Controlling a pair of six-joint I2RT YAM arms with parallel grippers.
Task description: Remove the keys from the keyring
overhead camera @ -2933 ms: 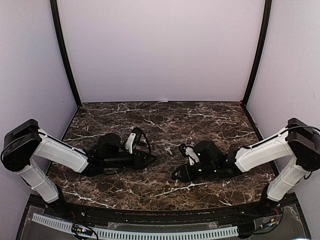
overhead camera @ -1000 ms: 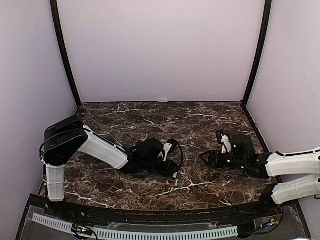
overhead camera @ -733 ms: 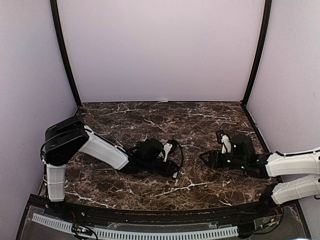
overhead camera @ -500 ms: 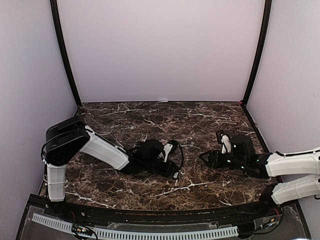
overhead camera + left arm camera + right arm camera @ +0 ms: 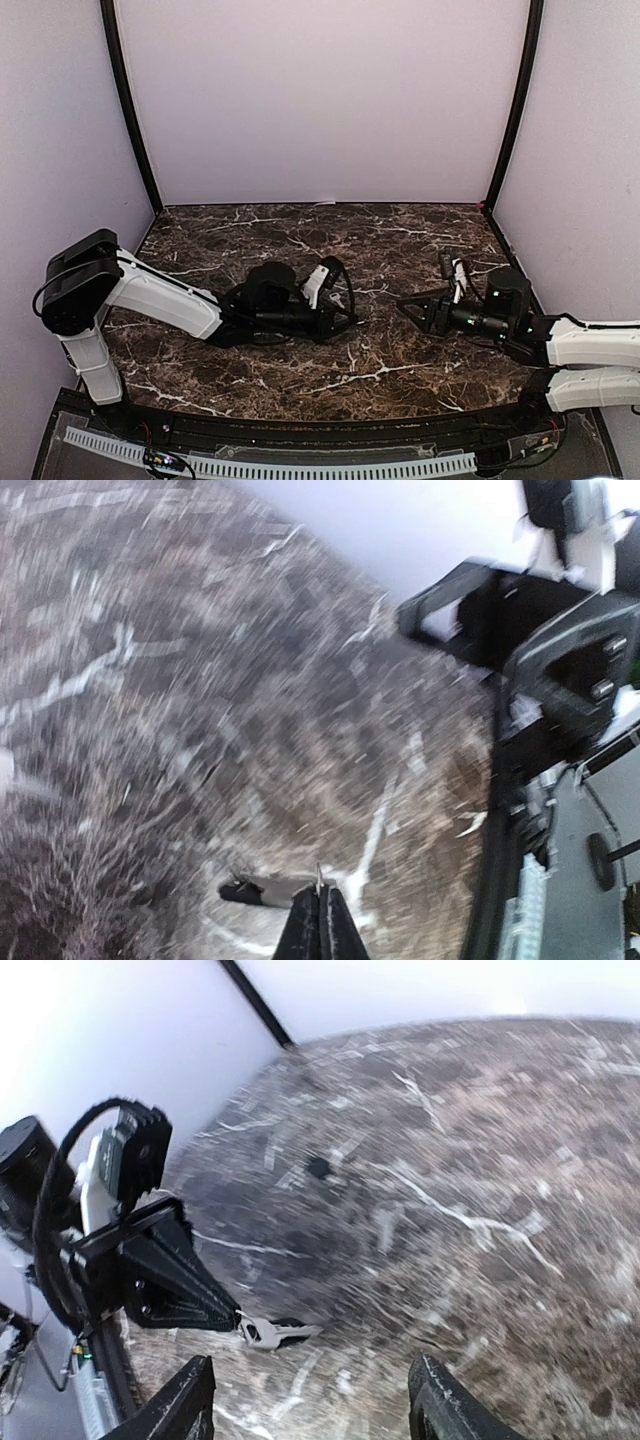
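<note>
Dark marble worktop (image 5: 300, 225) boxed in by pale lilac walls.
Under both sets of jaws the worktop is brown-black stone run through with white veins, evenly lit with no hard shadows. Beyond the jaws rises a plain back wall (image 5: 320, 100); outward of the jaws on either side stand the left wall (image 5: 50, 150) and the right wall (image 5: 590, 130), each meeting the back wall at a slim black corner post (image 5: 128, 110). On the near side of the jaws, along the near edge, a black rail (image 5: 300, 432) carries a white slotted strip (image 5: 270, 466). Both wrist views show the marble blurred.
</note>
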